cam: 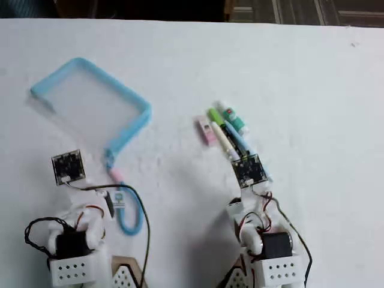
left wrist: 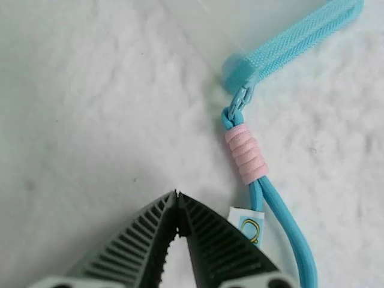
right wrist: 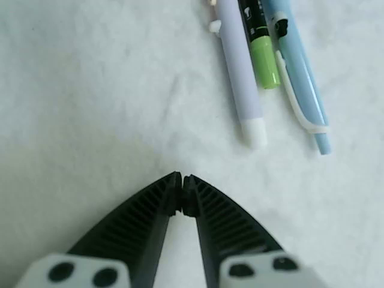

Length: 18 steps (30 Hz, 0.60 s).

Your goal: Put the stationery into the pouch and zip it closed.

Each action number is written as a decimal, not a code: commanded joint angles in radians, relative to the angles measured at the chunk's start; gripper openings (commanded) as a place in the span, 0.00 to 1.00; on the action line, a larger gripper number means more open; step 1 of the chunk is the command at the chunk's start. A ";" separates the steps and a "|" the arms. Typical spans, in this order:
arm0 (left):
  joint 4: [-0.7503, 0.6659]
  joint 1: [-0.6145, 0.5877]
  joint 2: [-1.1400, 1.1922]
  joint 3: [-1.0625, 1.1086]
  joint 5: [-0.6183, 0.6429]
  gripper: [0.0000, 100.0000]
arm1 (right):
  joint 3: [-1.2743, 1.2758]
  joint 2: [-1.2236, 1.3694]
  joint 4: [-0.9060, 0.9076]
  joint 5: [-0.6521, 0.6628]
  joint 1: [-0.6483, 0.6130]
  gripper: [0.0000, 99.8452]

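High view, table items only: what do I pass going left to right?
Blue-edged pouch → small pink stationery piece → bunch of pens. The pouch's pull cord overlaps the pouch sideways, so it is left out.
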 commanded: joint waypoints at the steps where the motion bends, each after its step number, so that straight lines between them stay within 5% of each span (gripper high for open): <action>1: -0.006 0.005 -0.002 -0.003 0.008 0.03 | 0.009 -0.012 0.004 -0.005 0.002 0.02; 18: -0.006 0.008 -0.002 -0.003 0.008 0.03 | 0.009 -0.012 0.004 0.002 0.001 0.02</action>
